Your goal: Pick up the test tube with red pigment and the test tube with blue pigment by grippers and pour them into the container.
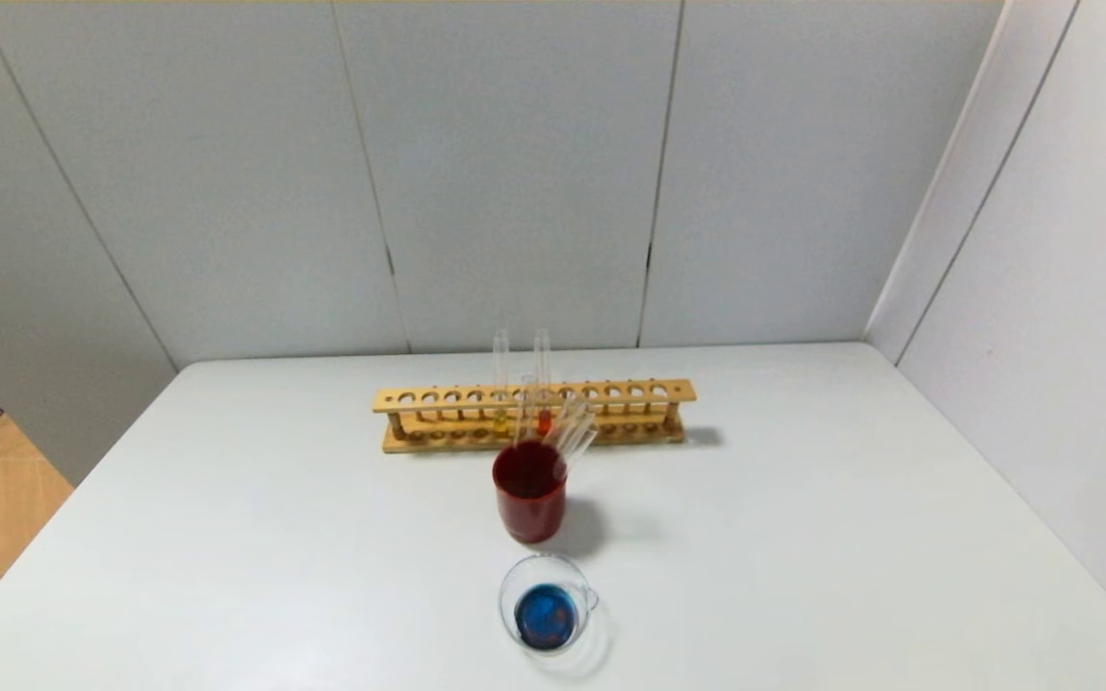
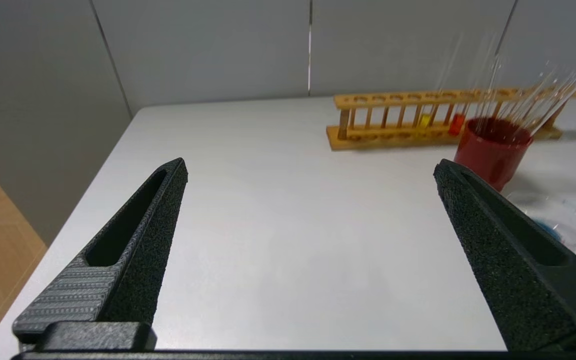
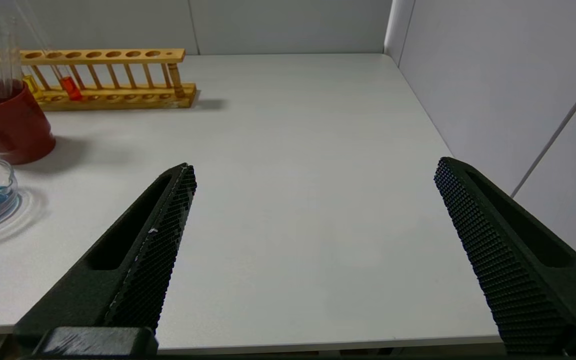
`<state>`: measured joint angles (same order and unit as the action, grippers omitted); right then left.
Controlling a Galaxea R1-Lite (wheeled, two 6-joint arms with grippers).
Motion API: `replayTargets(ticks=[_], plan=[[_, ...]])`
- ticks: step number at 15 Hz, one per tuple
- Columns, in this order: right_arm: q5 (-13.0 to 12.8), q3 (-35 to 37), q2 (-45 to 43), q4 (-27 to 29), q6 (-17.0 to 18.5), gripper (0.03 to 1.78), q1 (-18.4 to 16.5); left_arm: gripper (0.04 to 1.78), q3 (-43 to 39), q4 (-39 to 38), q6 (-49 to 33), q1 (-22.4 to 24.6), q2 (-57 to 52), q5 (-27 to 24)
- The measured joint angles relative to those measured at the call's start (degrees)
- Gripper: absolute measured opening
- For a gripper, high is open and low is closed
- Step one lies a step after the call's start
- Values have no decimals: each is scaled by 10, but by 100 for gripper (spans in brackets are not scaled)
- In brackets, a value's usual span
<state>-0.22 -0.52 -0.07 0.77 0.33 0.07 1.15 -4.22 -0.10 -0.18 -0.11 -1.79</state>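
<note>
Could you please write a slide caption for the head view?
Wooden test-tube rack behind a dark red cup of empty tubes; nearest, a clear glass dish holding blue liquid.

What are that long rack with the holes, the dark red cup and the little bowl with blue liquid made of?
The rack looks like pale, unpainted wood: yellowish, matte, with drilled holes and thin dowel posts. The dark red cup is opaque with a dull sheen, probably plastic, though glazed ceramic is possible. The container seems to be clear glass: its blue liquid shows straight through the wall.
</note>
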Motion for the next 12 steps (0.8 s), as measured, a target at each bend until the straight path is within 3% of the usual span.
replayTargets(ticks=[4,12], plan=[[0,0,0,0,0,174,0,174,-11,43,20,0,0,11],[0,0,0,0,0,174,0,174,-11,40,-4,0,0,17]])
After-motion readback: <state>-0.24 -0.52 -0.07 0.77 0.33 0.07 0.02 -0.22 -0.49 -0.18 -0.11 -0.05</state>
